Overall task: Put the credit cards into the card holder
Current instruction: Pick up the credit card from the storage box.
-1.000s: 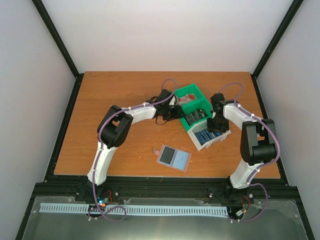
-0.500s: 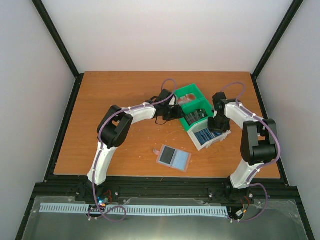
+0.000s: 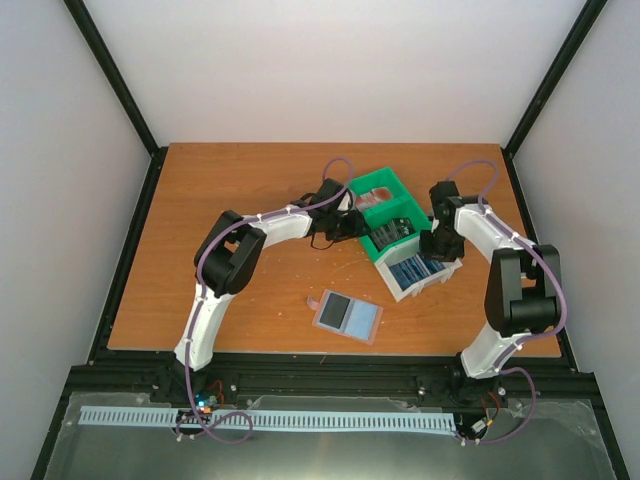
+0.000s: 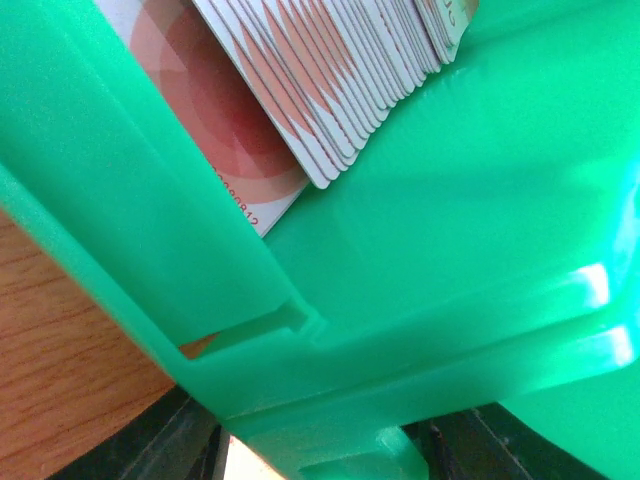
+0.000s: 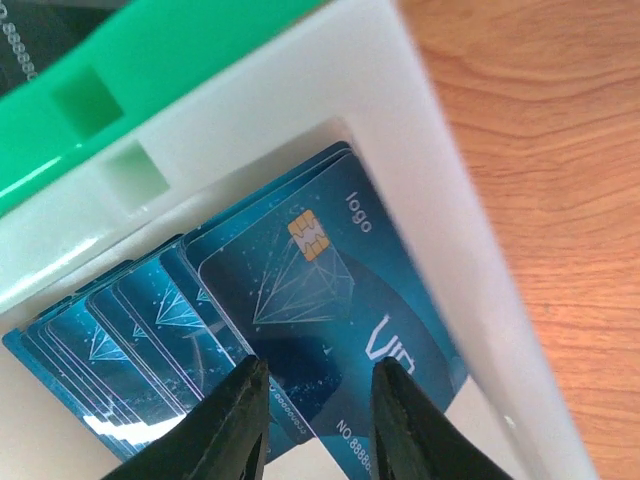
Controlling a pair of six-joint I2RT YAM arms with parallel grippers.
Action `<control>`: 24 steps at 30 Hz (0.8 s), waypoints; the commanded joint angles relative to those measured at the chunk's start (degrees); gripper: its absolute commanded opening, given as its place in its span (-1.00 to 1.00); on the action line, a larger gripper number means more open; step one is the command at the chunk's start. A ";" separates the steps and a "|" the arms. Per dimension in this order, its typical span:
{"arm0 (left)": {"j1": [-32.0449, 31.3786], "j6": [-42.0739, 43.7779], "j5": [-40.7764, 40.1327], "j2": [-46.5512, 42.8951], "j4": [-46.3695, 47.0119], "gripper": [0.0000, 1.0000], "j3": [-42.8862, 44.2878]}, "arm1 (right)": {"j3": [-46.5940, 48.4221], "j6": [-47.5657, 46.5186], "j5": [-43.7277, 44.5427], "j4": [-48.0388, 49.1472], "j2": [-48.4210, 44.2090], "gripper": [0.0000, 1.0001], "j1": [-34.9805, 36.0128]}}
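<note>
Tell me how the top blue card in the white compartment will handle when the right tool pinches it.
The top blue card looks thin and glossy, so it is probably light and slippery. It lies fanned over other blue cards, so neighbours may slide along. The white wall beside it may crowd the right tool.

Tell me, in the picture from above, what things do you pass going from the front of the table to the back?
card holder → blue cards → dark cards → red-and-white cards. The arms overlap these, so I left them out.
</note>
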 commanded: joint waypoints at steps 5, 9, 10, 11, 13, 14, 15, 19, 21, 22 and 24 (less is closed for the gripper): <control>0.01 4.00 -1.37 2.34 -7.65 0.03 -3.06 | -0.71 -0.51 6.22 1.76 -2.73 -0.52 -0.94; 0.01 4.01 -1.06 2.57 -7.62 0.03 -2.98 | -1.86 -1.31 7.08 2.47 -2.09 -0.61 -0.62; 0.08 4.00 -1.05 2.61 -7.54 0.03 -2.97 | -1.91 -1.50 7.36 2.58 -1.98 -0.63 -0.49; 0.02 4.03 -1.03 2.69 -7.59 0.03 -2.90 | -1.94 -1.61 7.85 2.68 -1.93 -0.66 -0.24; 0.03 4.04 -0.91 2.75 -7.60 0.04 -2.81 | -1.82 -1.70 9.39 2.61 -1.56 -0.68 0.23; 0.01 4.07 -0.91 2.86 -7.60 0.04 -2.70 | -1.80 -1.79 10.56 2.54 -1.48 -0.68 0.51; 0.06 4.01 -0.81 2.86 -7.59 0.03 -2.63 | -1.75 -1.80 11.75 2.46 -1.37 -0.68 0.81; 0.02 3.94 -0.63 2.96 -7.55 0.03 -2.44 | -1.71 -2.45 14.02 2.43 -0.83 -0.70 1.96; 0.09 3.85 -0.59 3.04 -7.56 0.03 -2.38 | -1.75 -2.95 14.47 2.48 -0.25 -0.71 2.65; 0.12 3.83 -0.54 3.13 -7.51 0.04 -2.37 | -1.63 -3.08 14.86 2.37 0.14 -0.72 3.06; 0.12 3.75 -0.48 3.18 -7.52 0.03 -2.35 | -1.43 -3.32 16.16 2.35 0.90 -0.73 3.98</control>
